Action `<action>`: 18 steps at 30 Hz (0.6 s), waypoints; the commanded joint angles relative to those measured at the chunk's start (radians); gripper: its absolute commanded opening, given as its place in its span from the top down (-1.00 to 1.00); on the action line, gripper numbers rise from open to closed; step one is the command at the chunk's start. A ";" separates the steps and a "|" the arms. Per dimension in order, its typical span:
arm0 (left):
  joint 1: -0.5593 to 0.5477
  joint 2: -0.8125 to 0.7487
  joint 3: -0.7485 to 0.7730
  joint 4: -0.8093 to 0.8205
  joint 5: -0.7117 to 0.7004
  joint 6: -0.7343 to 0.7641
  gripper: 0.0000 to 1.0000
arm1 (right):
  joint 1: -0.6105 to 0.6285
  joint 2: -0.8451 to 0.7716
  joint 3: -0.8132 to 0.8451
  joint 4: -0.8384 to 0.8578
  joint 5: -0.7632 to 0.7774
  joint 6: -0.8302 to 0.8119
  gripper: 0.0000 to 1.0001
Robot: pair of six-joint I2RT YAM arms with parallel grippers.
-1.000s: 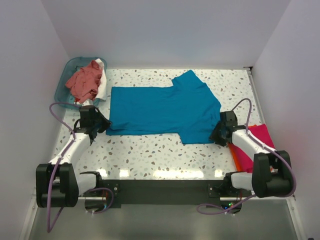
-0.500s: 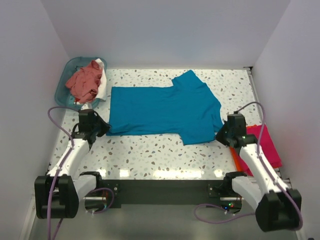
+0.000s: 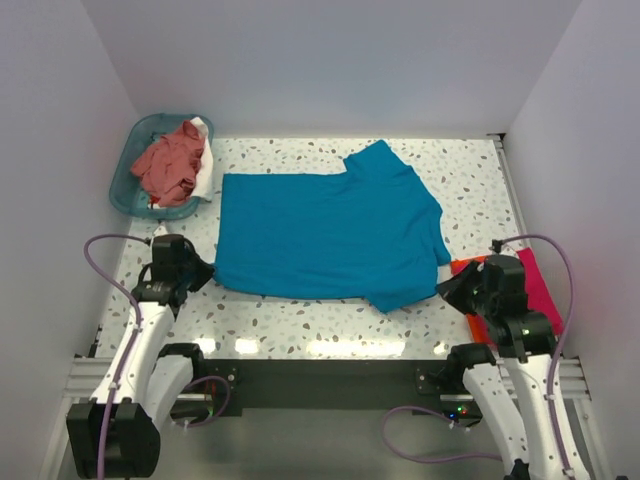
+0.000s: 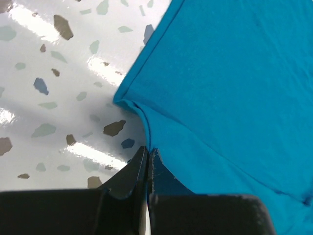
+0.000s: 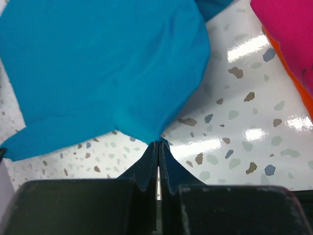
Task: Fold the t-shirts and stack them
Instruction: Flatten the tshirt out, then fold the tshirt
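Observation:
A large teal-blue t-shirt (image 3: 330, 235) lies spread across the middle of the table. My left gripper (image 3: 205, 271) is shut on its near left hem corner, where the cloth (image 4: 225, 88) puckers at the closed tips (image 4: 147, 150). My right gripper (image 3: 447, 290) is shut on its near right edge, and the cloth (image 5: 102, 68) is drawn to a point at the tips (image 5: 158, 143). A magenta-pink t-shirt (image 3: 536, 285) lies folded on an orange one (image 3: 466, 268) at the right edge. A dusty salmon-pink t-shirt (image 3: 168, 162) and a white one (image 3: 204, 178) are heaped in the basket.
The translucent teal basket (image 3: 132, 160) stands at the back left corner. White walls close in the table on the left, back and right. The magenta stack (image 5: 288, 29) with its orange edge (image 5: 304, 100) lies just right of my right gripper.
Both arms have drawn back toward the near edge, pulling the teal shirt's near hem with them. The right gripper has closed on the shirt's edge.

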 commanded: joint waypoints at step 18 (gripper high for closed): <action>0.000 0.148 0.066 0.045 -0.027 -0.028 1.00 | 0.001 0.222 0.217 0.125 -0.005 -0.030 1.00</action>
